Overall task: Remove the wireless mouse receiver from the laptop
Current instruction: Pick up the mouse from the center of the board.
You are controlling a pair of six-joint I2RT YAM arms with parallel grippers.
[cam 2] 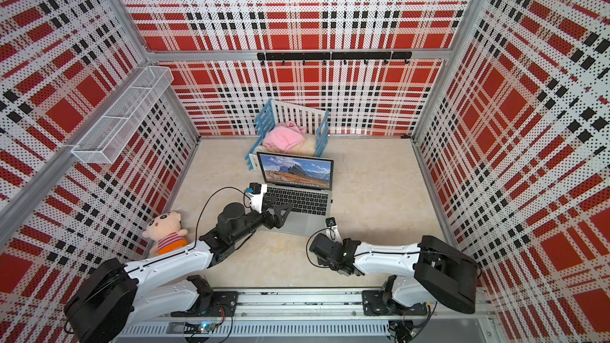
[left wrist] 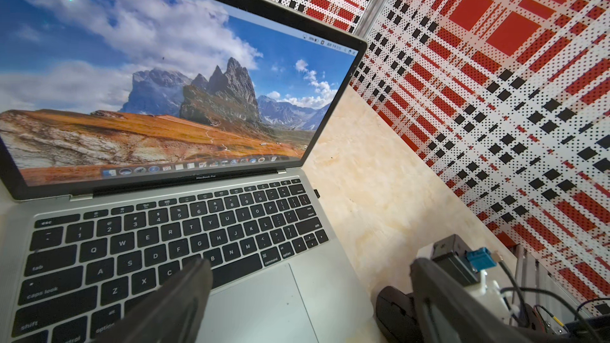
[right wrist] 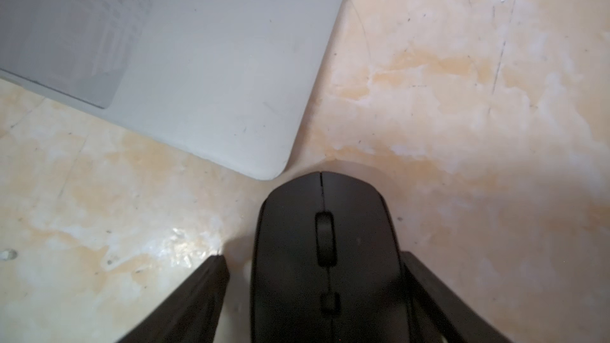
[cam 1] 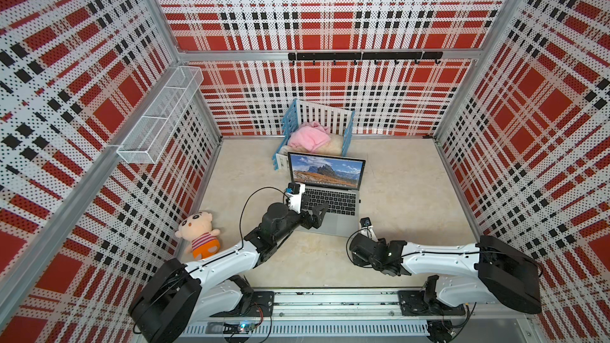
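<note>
left claw (cam 1: 318, 214) spread wide, over laptop (cam 1: 343, 222) keyboard | right claw (right wrist: 313, 292) straddling black mouse (right wrist: 325, 252) — gap one side, grip unclear | wireless mouse receiver (left wrist: 316, 193) plugged in laptop's right edge — apart from both

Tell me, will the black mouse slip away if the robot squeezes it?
Maybe a little. The mouse has smooth, rounded sides, so the right gripper, straddling it, could skid off. It looks hard, so it probably won't squash. It lies low on the table, so a push should slide it, not roll it.
</note>
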